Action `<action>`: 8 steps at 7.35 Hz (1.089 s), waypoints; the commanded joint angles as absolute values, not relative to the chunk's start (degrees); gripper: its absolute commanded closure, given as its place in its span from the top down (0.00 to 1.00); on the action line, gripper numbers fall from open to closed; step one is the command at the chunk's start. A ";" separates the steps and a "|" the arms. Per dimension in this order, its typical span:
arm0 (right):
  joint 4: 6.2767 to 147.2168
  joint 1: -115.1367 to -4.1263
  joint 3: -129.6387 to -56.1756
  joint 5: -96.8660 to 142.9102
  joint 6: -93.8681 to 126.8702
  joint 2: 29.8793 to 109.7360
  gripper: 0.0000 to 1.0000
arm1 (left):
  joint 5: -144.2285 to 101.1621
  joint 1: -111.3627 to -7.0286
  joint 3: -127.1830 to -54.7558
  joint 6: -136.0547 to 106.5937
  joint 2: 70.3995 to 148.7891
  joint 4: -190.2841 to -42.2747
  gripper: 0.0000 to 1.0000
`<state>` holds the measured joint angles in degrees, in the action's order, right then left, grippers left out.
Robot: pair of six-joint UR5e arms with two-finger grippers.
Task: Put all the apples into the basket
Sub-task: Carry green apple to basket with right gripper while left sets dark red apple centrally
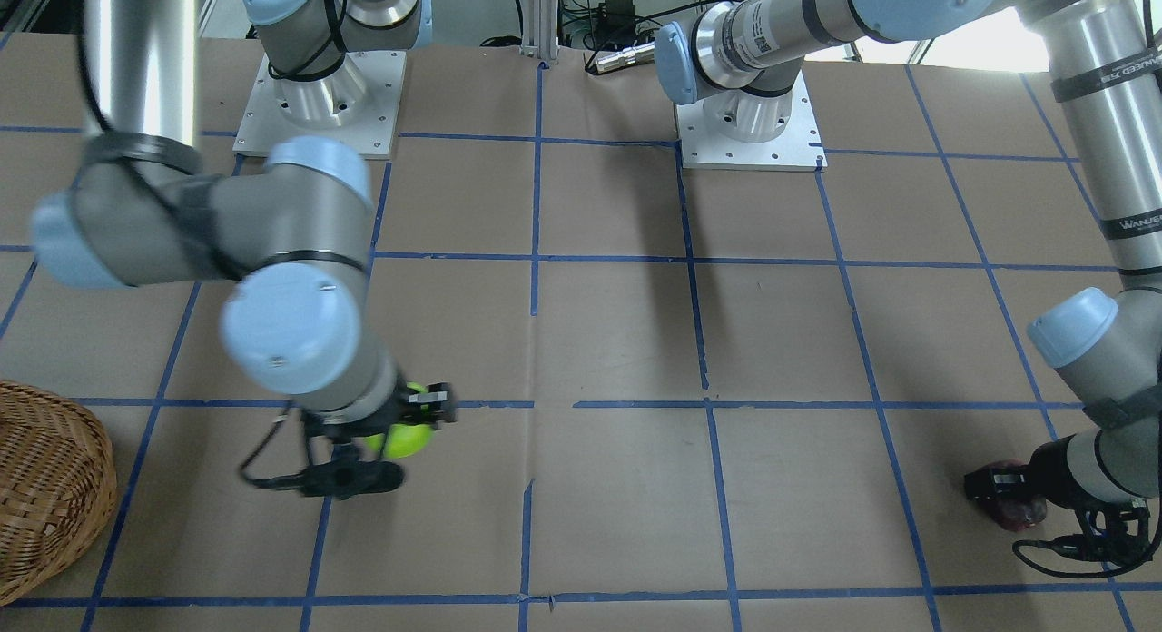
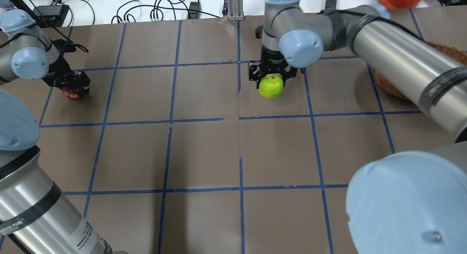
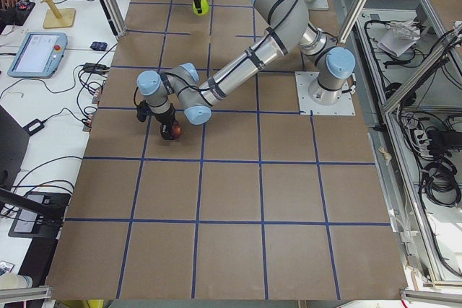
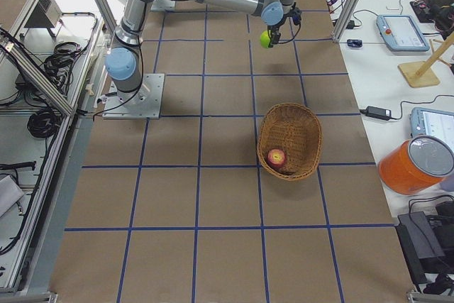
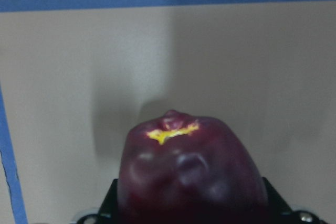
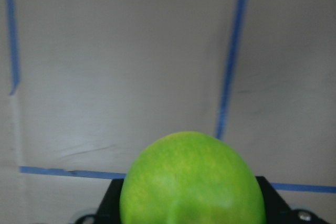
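Note:
My right gripper (image 2: 271, 79) is shut on the lime green apple (image 2: 271, 87) and holds it above the table; the apple also shows in the front view (image 1: 406, 434) and fills the bottom of the right wrist view (image 6: 191, 182). My left gripper (image 2: 74, 89) is shut on the dark maroon apple (image 2: 74, 94) at or just above the table, and this apple shows in the front view (image 1: 1015, 509) and in the left wrist view (image 5: 189, 171). The wicker basket (image 4: 305, 125) stands on my right (image 1: 45, 487) and holds the red, yellow-streaked apple (image 4: 276, 157).
An orange container (image 4: 415, 164) stands on the side bench past the basket. Teach pendants (image 4: 401, 30) and cables lie along that bench. The arm base plates (image 1: 318, 96) are at the table's robot side. Blue tape lines grid the brown tabletop.

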<state>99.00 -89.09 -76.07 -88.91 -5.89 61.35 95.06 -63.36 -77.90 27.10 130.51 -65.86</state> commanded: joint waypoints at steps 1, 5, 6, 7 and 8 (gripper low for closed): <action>102.70 -74.58 -74.70 -92.46 -30.82 61.52 0.10 | 93.01 -65.03 -78.31 22.97 126.41 -75.10 0.40; 114.06 -57.51 -74.97 -92.20 -56.83 51.97 0.10 | 87.11 -76.25 -95.22 -7.38 111.04 -82.10 0.37; 114.08 -56.70 -74.97 -92.28 -57.13 51.60 0.12 | 85.71 -81.34 -97.10 -16.34 109.00 -77.83 0.37; 114.00 -56.60 -75.06 -91.85 -57.13 51.42 0.37 | 83.26 -87.04 -97.82 -26.70 107.68 -76.30 0.37; 113.56 -56.51 -75.06 -91.67 -56.78 50.55 0.99 | 82.45 -92.84 -97.04 -36.55 108.28 -72.46 0.37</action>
<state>113.71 -56.97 -75.02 -91.97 -56.70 51.52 84.17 -85.47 -96.81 -23.64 108.79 -76.51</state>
